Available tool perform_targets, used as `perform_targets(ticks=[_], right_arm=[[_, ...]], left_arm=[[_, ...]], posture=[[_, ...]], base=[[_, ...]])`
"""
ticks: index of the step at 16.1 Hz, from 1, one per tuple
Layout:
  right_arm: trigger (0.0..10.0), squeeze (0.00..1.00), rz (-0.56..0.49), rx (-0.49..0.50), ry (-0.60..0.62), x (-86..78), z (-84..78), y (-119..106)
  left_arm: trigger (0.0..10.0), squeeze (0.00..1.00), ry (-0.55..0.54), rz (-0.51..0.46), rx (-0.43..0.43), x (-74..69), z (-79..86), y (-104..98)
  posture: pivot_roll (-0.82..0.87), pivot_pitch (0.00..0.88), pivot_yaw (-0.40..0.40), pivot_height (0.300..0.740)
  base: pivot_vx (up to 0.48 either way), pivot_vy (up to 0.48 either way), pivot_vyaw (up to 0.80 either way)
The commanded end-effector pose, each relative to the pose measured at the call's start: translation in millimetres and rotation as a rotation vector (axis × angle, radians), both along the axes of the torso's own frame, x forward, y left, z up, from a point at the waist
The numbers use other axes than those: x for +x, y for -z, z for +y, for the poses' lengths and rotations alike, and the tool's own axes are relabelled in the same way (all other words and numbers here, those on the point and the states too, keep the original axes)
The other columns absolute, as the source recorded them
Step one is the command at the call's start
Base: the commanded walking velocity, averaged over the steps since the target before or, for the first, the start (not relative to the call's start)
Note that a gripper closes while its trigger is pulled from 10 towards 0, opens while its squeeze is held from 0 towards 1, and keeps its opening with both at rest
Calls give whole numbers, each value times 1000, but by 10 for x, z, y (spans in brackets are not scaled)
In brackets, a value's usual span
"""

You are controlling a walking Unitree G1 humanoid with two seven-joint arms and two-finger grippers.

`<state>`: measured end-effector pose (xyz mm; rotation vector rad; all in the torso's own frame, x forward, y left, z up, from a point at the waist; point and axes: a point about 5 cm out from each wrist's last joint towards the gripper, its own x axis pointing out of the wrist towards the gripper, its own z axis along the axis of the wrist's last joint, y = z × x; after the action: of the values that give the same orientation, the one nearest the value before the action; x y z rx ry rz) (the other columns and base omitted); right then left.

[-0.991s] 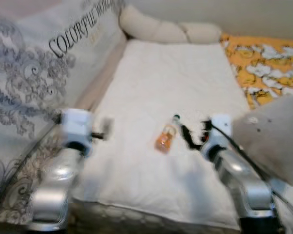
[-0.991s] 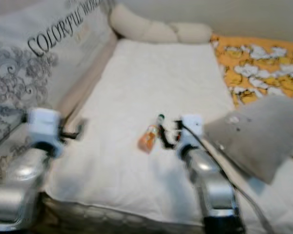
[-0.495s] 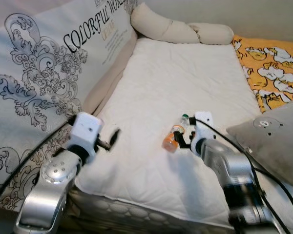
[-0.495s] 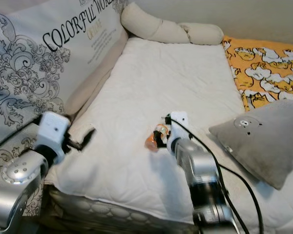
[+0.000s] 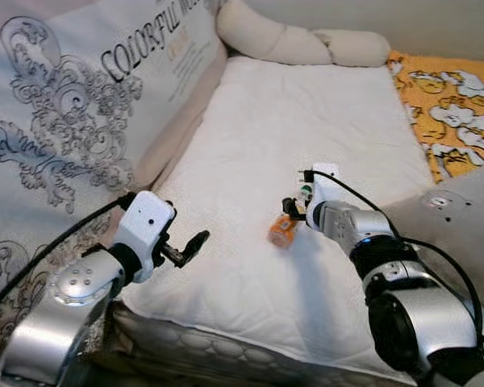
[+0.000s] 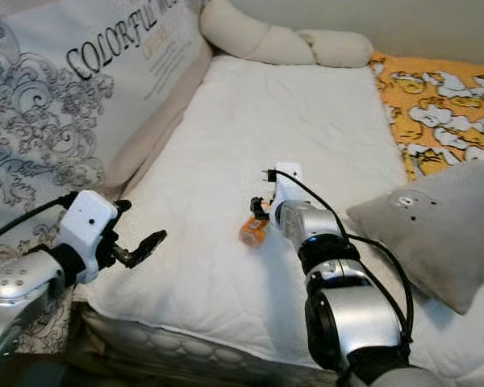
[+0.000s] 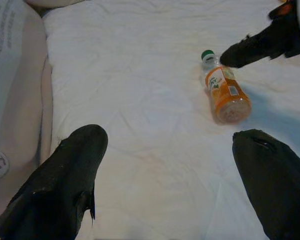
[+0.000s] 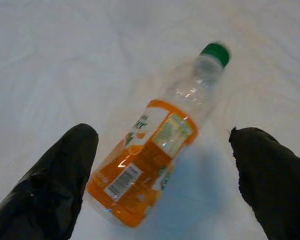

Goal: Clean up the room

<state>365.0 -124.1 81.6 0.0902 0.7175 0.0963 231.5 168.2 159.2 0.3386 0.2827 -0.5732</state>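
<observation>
Spreading across most of the scene, the white quilted bed (image 5: 306, 121) carries everything here, with a large printed cushion (image 5: 73, 105) along the robot's left and a grey pillow (image 6: 436, 234) on its right. The right gripper (image 8: 162, 165) hovers low over the mattress with its fingers spread wide apart, straddling the bottle without touching it. The left gripper (image 7: 165, 185) hangs near the bed's near left edge, fingers also apart and empty. The orange bottle (image 8: 155, 160), green-capped and empty, lies on its side near the middle of the bed. The likely trouble is in the closing: the bottle is round, smooth and angled across the fingers, so an off-centre pinch could roll or squirt it away over the soft quilt, or press it down into the padding.
</observation>
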Motion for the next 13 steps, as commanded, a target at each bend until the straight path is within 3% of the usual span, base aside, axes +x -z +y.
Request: perform_targets(ticks=[1,5,11,13], right_arm=[[10000,0,-3,16,29,25,2,-14],[10000,0,10,8,20,17,50,24],[10000,0,57,3,42,-65,43,162],[8863,0,76,20,62,-96,34,209]], left_arm=[[10000,0,33,12,5,-53,17,-68],[10000,0,62,33,-4,-174,8,-170],[10000,0,93,92,6,-356,-6,-137],[10000,0,112,116,26,-439,-9,-132]], posture=[[200,0,-42,740],[217,47,-50,740],[216,99,-66,740],[223,124,-70,740]], base=[[0,0,0],[0,0,0],[0,0,0],[0,0,0]])
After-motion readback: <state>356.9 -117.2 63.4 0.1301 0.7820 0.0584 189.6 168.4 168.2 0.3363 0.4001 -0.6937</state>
